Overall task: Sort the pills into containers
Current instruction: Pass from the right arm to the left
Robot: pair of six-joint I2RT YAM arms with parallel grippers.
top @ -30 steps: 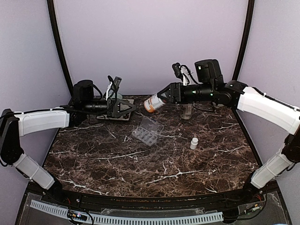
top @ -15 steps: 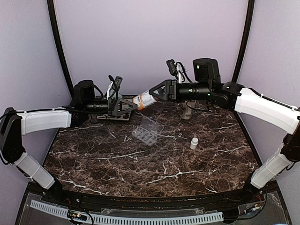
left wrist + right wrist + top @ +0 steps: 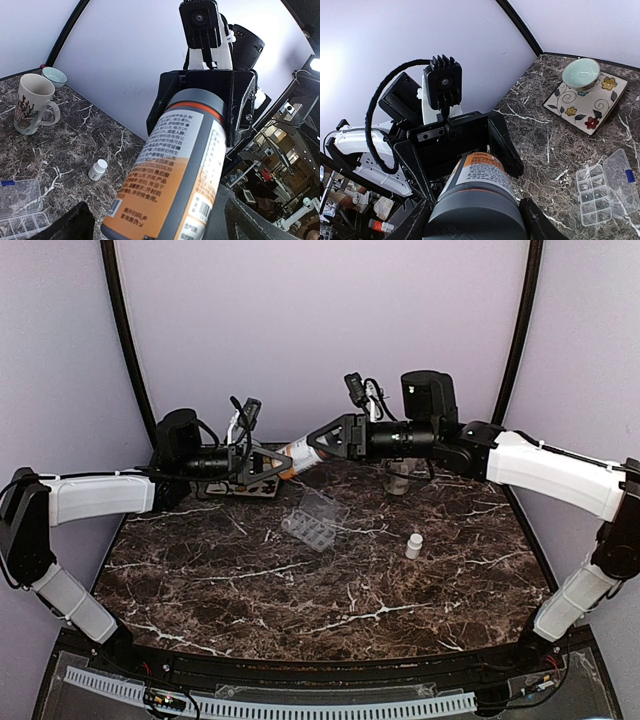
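1. Clear plastic pill organizer point(image 3: 313, 523), lid open, lies mid-table. I judge it light, skiddy and weak at the hinge, so I'd hold it by an outer wall.
2. Orange labelled pill bottle point(image 3: 300, 454) is in the air at the back. It's rigid and smooth; grip it round the body.
3. Right gripper point(image 3: 317, 446) clamps the bottle, jaws partly closed. Left gripper point(image 3: 284, 464) gapes wide around its free end and holds nothing.
4. Dark marble table point(image 3: 250, 590) looks slick. Small white bottle point(image 3: 413, 545) stands to the right, and lilac walls are close.

My table point(image 3: 300, 590) is dark marble with white veins. A clear pill organizer point(image 3: 315, 520), lid open, lies near its middle. A small white bottle point(image 3: 413, 545) stands just right of it. A mug point(image 3: 32, 102) and a flowered square plate point(image 3: 590, 112) sit along the back.
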